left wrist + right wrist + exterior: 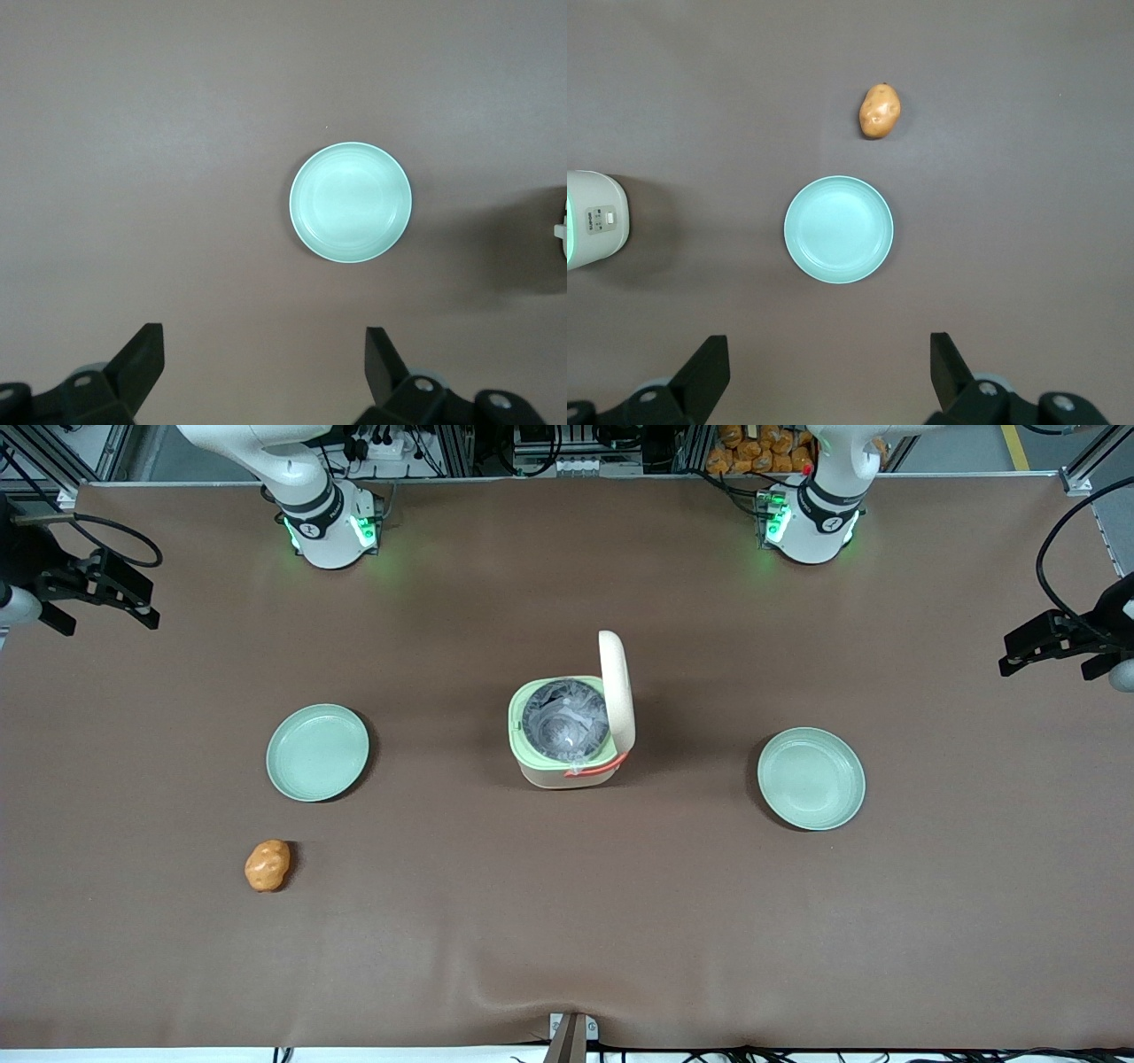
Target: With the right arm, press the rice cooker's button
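One rice cooker (571,731), lid up. Two green plates: one (317,752) toward the working arm's end, one (811,778) toward the parked arm's. One potato (267,865). Two grippers (828,376), fingers spread.

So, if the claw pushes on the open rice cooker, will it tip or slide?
The rice cooker probably slides on the smooth cloth, being small. Its upright lid may make it tip toward the parked arm. The claw, open, hangs above a plate.
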You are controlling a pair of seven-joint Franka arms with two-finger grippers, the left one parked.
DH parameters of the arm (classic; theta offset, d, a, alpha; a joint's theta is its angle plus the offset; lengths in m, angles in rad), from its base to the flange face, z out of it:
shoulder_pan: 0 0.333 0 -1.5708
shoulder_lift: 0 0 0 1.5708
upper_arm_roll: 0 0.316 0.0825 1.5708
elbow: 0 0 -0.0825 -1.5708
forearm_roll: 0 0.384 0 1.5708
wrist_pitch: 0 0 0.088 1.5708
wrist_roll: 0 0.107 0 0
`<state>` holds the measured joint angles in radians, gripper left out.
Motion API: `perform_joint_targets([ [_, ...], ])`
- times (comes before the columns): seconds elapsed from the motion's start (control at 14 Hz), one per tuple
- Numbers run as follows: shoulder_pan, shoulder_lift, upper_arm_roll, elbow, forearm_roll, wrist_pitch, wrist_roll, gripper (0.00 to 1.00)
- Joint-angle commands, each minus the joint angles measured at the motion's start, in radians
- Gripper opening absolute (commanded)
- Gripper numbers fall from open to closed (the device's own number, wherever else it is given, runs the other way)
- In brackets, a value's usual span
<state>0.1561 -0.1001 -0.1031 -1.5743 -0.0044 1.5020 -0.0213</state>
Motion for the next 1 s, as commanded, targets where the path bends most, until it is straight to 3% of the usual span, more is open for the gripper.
perform_joint_targets([
  [0.0,-0.015,0.0,0.011,0.017,-0.017,-0.014,0.0,1.0],
  [0.93,-0.047,0.01,0.013,0.025,-0.017,-0.012,0.0,1.0],
])
